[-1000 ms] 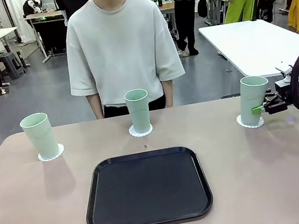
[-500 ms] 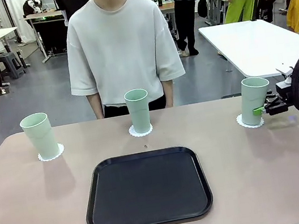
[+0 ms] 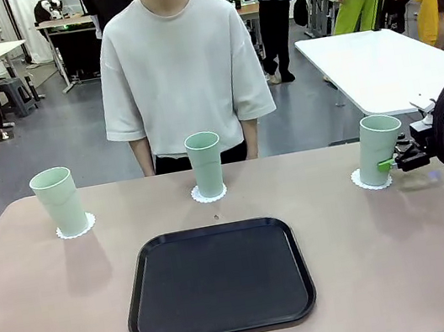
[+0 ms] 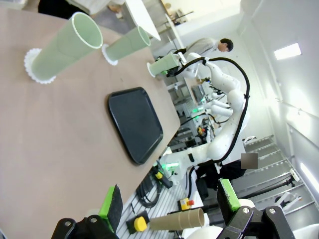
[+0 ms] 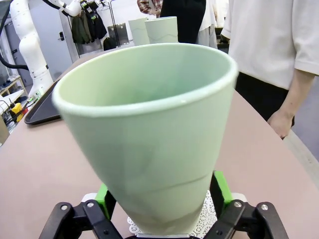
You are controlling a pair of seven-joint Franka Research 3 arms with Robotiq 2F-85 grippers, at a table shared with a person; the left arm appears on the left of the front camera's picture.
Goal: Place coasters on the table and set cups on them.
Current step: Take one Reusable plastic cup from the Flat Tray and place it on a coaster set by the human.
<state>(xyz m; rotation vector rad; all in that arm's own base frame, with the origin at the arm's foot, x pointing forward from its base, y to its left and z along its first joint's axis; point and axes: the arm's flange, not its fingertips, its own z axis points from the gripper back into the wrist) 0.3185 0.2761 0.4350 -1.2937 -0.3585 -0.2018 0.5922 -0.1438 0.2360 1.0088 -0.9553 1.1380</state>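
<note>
The right cup (image 3: pixel 379 150) stands on its coaster (image 3: pixel 370 182) at the far right of the table (image 3: pixel 59 312). The right gripper (image 3: pixel 394 162) is level with the cup's lower half, a green pad on either side. In the right wrist view the pads (image 5: pixel 221 188) flank the cup (image 5: pixel 149 124) with a sliver of space showing, so the jaws look partly open and the grip looks released, though I cannot tell whether a pad is touching the wall. The middle cup (image 3: pixel 205 164) and left cup (image 3: pixel 60 201) stand on their own coasters along the far edge, with the black tray (image 3: pixel 217 280) near and central.

The step in hand seems to be letting go. To do it well, open the jaws wider, then draw straight back to the right, level, so no pad drags the light cup off its doily.

The left gripper (image 4: pixel 169 201) hangs wide open with nothing in it, off the table's left side.

The cup hides most of its coaster in the wrist view; only a lacy edge (image 5: pixel 199 221) shows. The right arm is cut off at the front view's edge.
</note>
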